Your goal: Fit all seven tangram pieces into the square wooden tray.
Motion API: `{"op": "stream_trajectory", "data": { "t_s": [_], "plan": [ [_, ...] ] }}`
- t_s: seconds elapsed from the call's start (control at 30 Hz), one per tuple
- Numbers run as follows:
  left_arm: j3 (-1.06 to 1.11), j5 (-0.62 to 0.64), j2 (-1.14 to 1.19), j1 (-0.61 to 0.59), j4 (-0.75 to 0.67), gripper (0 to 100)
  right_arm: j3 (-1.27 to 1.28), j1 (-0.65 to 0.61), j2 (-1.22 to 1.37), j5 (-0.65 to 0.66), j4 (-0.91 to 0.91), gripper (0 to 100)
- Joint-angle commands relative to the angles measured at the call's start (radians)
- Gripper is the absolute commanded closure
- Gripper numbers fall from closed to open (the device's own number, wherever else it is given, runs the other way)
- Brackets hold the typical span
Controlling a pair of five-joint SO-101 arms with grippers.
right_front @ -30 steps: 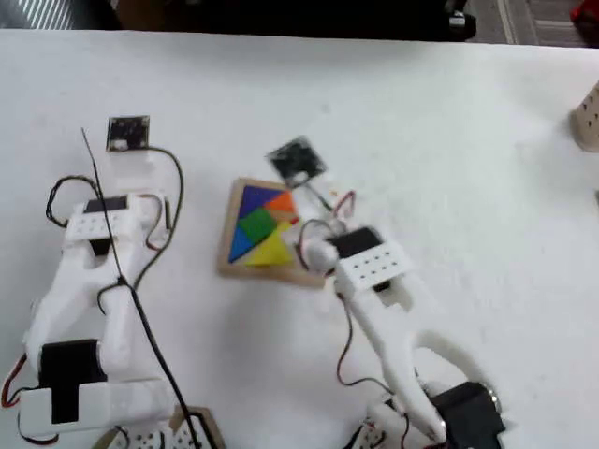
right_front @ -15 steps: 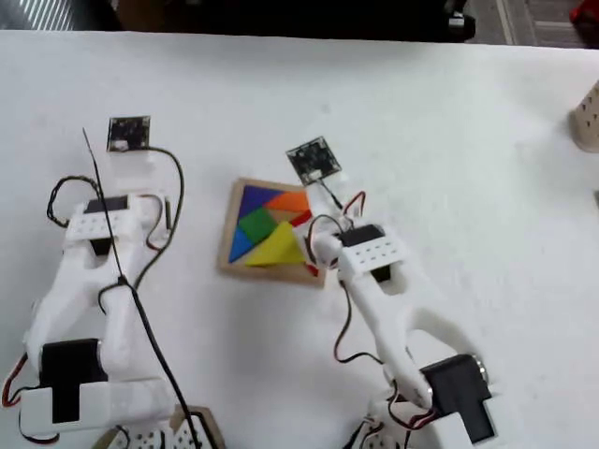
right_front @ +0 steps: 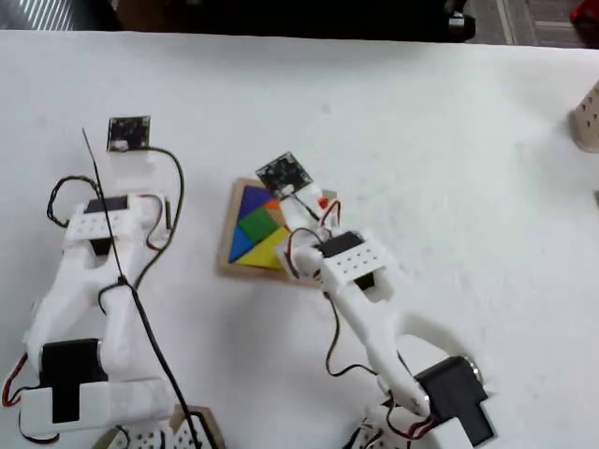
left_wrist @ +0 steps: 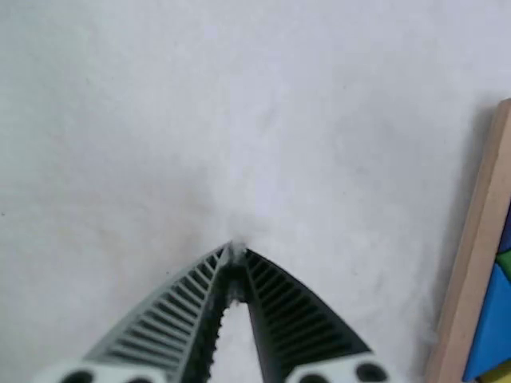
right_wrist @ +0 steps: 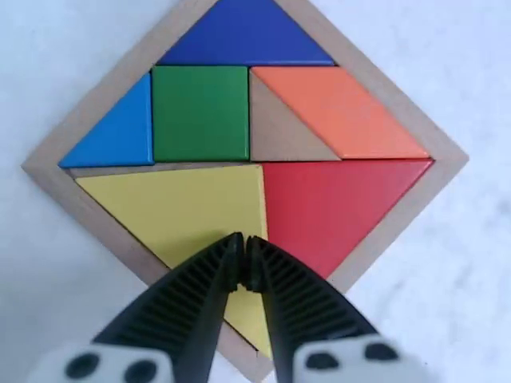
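Note:
The square wooden tray (right_wrist: 395, 219) holds a dark blue triangle (right_wrist: 243, 36), a green square (right_wrist: 200, 112), a light blue triangle (right_wrist: 120, 136), an orange parallelogram (right_wrist: 339, 112), a red triangle (right_wrist: 335, 207) and a yellow triangle (right_wrist: 184, 211). A wood-coloured triangle (right_wrist: 279, 136) lies between green and orange; I cannot tell whether it is a piece or a gap. A thin strip of wood shows above the yellow piece. My right gripper (right_wrist: 242, 239) is shut and empty over the yellow-red seam. My left gripper (left_wrist: 233, 251) is shut on nothing, down at the bare table left of the tray (left_wrist: 471, 255).
In the high view the right arm (right_front: 348, 257) covers the right half of the tray (right_front: 226, 245), and the left arm (right_front: 103, 220) stands off to its left. A pale pegged object (right_front: 587, 117) sits at the far right edge. Open white table lies all around.
The right arm's wrist swung right off the tray half a second ago and has come back left over it, hiding more of the pieces. The left arm has not moved.

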Motion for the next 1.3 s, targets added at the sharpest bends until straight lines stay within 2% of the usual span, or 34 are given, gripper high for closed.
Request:
{"op": "stream_trajectory", "data": {
  "t_s": [0.0, 0.3, 0.53, 0.67, 0.97, 1.13, 1.27],
  "plan": [
    [-0.026, -0.012, -0.005, -0.002, -0.020, 98, -0.006, 0.044, -0.079, 0.017, 0.035, 98.1],
    [-0.026, -0.012, -0.005, -0.002, -0.017, 98, 0.021, 0.042, -0.087, 0.020, 0.028, 98.1],
    [-0.026, -0.012, -0.005, -0.002, -0.017, 98, 0.017, -0.108, 0.027, 0.025, -0.016, 98.1],
    [-0.026, -0.012, -0.005, -0.002, -0.017, 98, 0.005, -0.116, 0.033, 0.025, -0.015, 98.1],
    [-0.026, -0.012, -0.008, -0.002, -0.017, 98, 0.018, 0.012, -0.186, 0.025, 0.128, 98.1],
    [-0.029, -0.014, -0.030, -0.036, 0.020, 98, 0.104, 0.119, -0.243, 0.026, 0.064, 98.1],
    [0.061, -0.014, -0.170, -0.050, 0.014, 98, 0.157, 0.196, -0.309, 0.023, 0.028, 98.1]
  ]
}}
